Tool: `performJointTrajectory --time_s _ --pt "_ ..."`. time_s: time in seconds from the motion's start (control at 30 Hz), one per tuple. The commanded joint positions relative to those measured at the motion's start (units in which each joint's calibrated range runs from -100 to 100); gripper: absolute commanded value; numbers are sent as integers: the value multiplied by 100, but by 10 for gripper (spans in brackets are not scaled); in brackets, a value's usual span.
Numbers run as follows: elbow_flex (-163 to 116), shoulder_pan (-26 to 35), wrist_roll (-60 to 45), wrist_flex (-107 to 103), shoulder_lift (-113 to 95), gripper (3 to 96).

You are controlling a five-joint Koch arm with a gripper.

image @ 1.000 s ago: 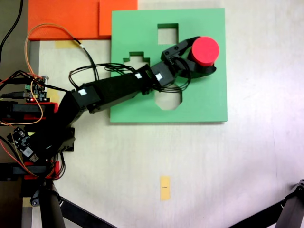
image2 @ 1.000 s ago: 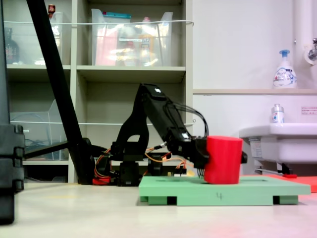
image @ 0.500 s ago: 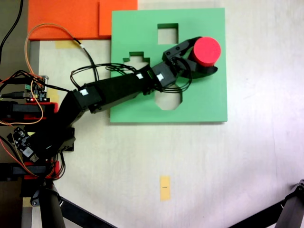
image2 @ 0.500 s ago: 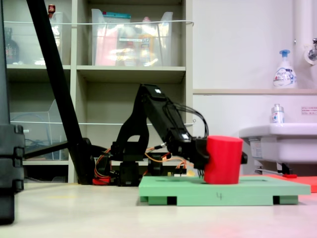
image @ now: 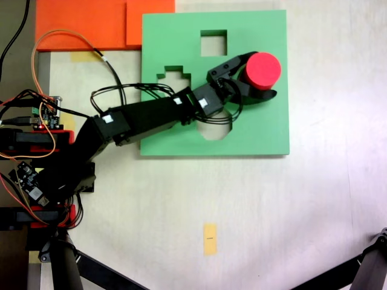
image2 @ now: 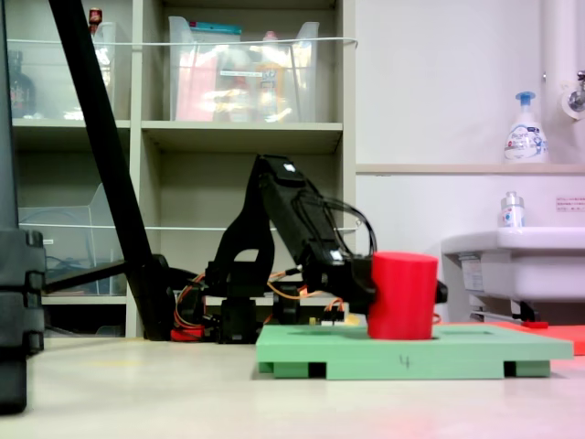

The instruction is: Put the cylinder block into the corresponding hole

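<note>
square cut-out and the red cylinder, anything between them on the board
The gripper's upper jaw: in the first exterior view it reaches into the gap separating the square cut-out from the red cylinder.

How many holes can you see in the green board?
3 visible: a square hole near the top, a stepped hole on the first exterior view's left, an eight-sided hole lower down. The red cylinder may hide another.

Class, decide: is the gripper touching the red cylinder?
Touching. In the first exterior view the gripper has its jaws pressed against opposite sides of the cylinder, with no gap showing.
</note>
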Motion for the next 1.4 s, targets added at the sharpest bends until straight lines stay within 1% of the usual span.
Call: performJointTrajectory --time_s 0.03,0.47,0.5,0.53,0.57,0.73,0.87,0.9,1.03,1.13,1.2,1.3,1.33,1.4 --pt "173 15 -20 650 47 359" --pt "482 147 -24 650 899 368" --pt "462 147 -29 641 940 397" --pt "462 151 -34 641 1010 444" --pt "452 161 -34 631 1010 519" --pt "-16 190 -93 381 577 738" --pt "-246 205 -264 -563 -121 944" --pt "-325 205 -269 -640 -233 958" --pt "-904 200 -278 -640 -1085 958" --pt "-1352 176 -498 -784 -2439 958" --pt "-1621 112 -664 -1256 -3738 958" --pt "-1651 10 -982 -2797 -5763 954" --pt "-1612 -78 -1143 -3471 -6462 902" --pt "-1482 -278 -1538 -4771 -8068 649"
